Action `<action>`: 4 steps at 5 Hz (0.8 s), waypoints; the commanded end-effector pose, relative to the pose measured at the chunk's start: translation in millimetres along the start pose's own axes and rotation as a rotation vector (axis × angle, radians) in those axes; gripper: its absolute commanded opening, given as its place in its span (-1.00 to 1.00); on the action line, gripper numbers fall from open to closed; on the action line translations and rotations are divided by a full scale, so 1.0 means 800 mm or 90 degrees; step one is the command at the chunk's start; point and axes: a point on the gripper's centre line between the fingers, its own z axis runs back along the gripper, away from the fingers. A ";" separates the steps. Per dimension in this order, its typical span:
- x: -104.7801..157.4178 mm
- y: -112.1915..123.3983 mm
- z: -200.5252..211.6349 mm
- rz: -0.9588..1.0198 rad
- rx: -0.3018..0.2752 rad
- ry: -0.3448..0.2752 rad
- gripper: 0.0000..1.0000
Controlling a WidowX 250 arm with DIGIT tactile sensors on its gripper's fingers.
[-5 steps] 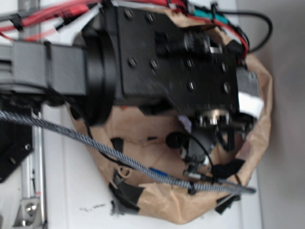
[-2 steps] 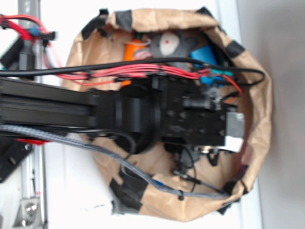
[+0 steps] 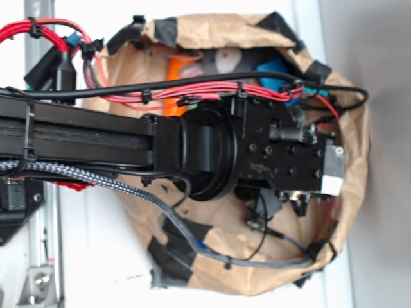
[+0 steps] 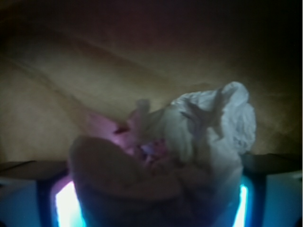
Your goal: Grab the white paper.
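Brown paper is lining the nest, and the gripper is clamping the white paper between its fingers.

The white paper, a wrinkled wad, fills the space between my two fingers, pressed against both, with brown paper creased behind it.

white paper: crumpled, matt | brown paper: creased, matt
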 end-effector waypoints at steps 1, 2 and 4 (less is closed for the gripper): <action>-0.008 0.024 0.098 0.083 0.031 -0.044 -1.00; -0.023 0.031 0.162 0.154 0.034 -0.047 -1.00; -0.062 0.026 0.241 0.323 -0.035 -0.003 -1.00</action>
